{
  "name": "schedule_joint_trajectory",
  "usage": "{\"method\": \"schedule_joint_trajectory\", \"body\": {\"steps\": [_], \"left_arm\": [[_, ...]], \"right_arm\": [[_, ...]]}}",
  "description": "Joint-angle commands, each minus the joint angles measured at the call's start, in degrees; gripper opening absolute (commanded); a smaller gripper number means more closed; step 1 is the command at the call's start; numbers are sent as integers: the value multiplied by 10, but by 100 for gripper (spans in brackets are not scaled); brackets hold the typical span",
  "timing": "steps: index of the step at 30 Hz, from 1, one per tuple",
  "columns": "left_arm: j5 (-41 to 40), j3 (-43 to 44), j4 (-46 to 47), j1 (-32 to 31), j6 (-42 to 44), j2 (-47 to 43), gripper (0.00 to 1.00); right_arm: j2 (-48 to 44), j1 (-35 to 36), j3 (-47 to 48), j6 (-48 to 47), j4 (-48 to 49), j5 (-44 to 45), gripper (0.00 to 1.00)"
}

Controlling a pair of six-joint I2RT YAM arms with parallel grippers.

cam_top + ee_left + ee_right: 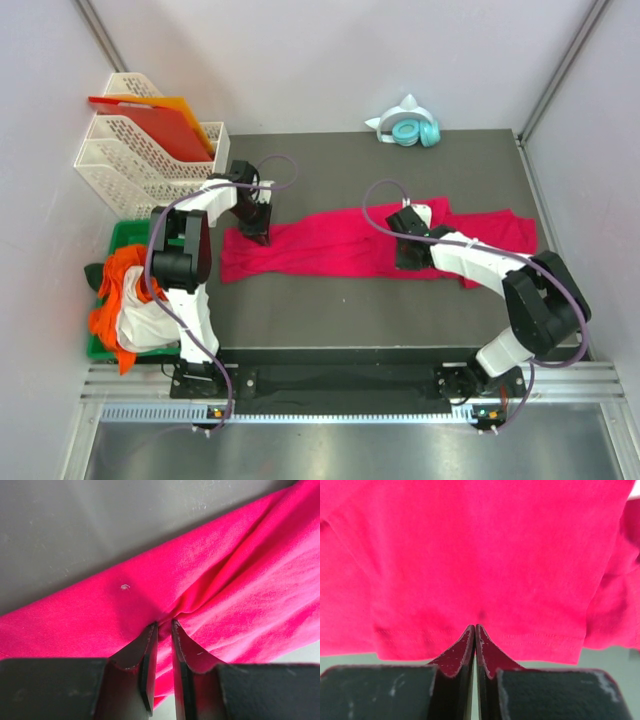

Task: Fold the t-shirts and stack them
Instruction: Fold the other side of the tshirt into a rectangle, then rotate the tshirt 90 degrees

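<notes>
Crimson-pink t-shirt [330, 245] lay stretched across the tabletop [400, 310]. The left gripper [164, 624] had jaws clamped on it, and the right gripper [474, 628] had jaws shut on nothing above it.

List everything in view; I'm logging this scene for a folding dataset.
t-shirt: one, crimson-pink, stretched across the mat's middle
mat: one, dark grey, under it
file trays: a stack, white, far left
plastic sheets: two, red and orange, in the trays
bin: one, green, left edge, holding orange-white cloth
headphones: one pair, teal with white ears, far edge
left tool: one, black, shut on t-shirt's left end
right tool: one, black, shut empty above its hem
</notes>
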Motion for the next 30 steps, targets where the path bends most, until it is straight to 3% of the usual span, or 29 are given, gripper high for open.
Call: {"method": "schedule_joint_trajectory", "body": {"steps": [1, 7, 12, 17, 20, 30], "left_arm": [[-12, 10, 4, -4, 5, 13, 22], [-12, 9, 26, 0, -8, -46, 22], [-20, -4, 25, 1, -7, -77, 24], [-93, -44, 48, 5, -7, -87, 26], [-120, -41, 32, 10, -1, -74, 25], [-106, -40, -4, 10, 30, -31, 21]], "right_arm": [[-17, 13, -4, 19, -7, 7, 2], [-50, -24, 75, 9, 2, 51, 9], [25, -60, 135, -22, -1, 43, 17], [83, -86, 147, -22, 14, 8, 23], [112, -95, 150, -19, 20, -12, 22], [193, -106, 192, -15, 5, -39, 21]]}}
